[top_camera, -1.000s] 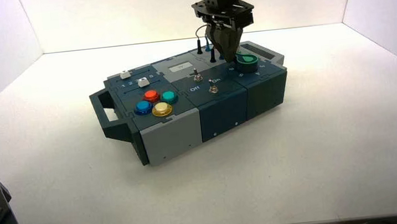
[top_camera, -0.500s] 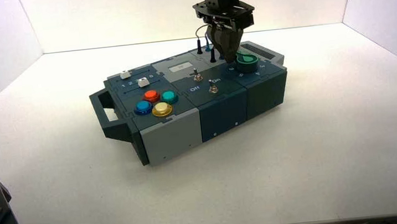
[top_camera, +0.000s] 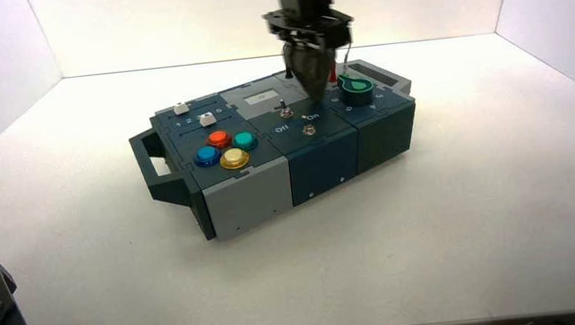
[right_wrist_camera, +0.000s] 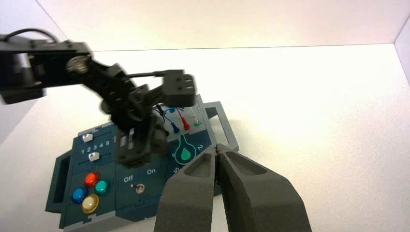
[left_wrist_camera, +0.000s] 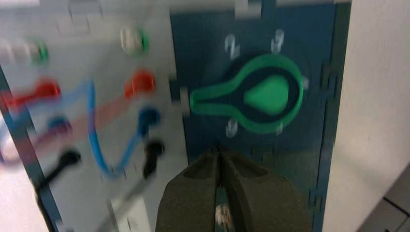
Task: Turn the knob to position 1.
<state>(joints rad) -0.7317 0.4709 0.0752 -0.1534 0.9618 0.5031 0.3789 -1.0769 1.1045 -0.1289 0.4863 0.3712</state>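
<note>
The left tool (top_camera: pixel 313 87), pinched closed on nothing, hangs beside the knob (top_camera: pixel 355 88), so the turning looks finished or nearly so, though I can't read its number.

green knob (left_wrist_camera: pixel 270 94), dark teal box (top_camera: pixel 324 158), yellow button (top_camera: pixel 235 159)

Knob (top_camera: pixel 356 88) (left_wrist_camera: pixel 256 94) (right_wrist_camera: pixel 185 152): glossy green teardrop on round dark base, sits on dark-blue panel at box's right end, approx 1 o'clock from the toggle switches. Untouched now. White digits ring it; pointed tip aims toward wire jacks.
</note>
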